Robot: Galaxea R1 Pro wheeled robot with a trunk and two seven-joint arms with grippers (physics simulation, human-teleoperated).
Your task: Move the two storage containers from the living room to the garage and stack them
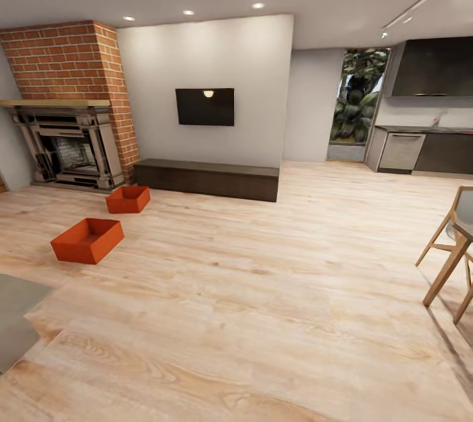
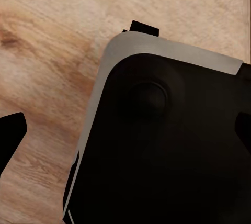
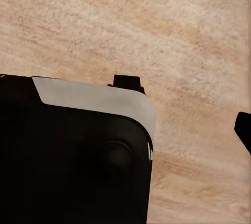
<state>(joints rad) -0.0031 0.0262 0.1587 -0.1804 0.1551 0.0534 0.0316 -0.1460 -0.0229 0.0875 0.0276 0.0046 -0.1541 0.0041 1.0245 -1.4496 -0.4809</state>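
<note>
At the left of the head view, you had two red-orange low-walled rectangular storage containers on the light wood plank floor [image 1: 263, 291]: the nearer container [image 1: 87, 239] at middle left, the farther container [image 1: 128, 199] just beyond it, before the brick fireplace [image 1: 69, 140]. Both lay well ahead and leftward of you, so the left arm seemed nearer. Whether either gripper's jaws were wide or narrow could not be told.

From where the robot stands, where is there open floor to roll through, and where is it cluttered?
The wide wood floor between the two storage containers and the wooden chair is bare, as is the stretch toward the kitchen cabinets. It is tighter near the fireplace, where both containers sit in front of the hearth and the low dark bench.
</note>
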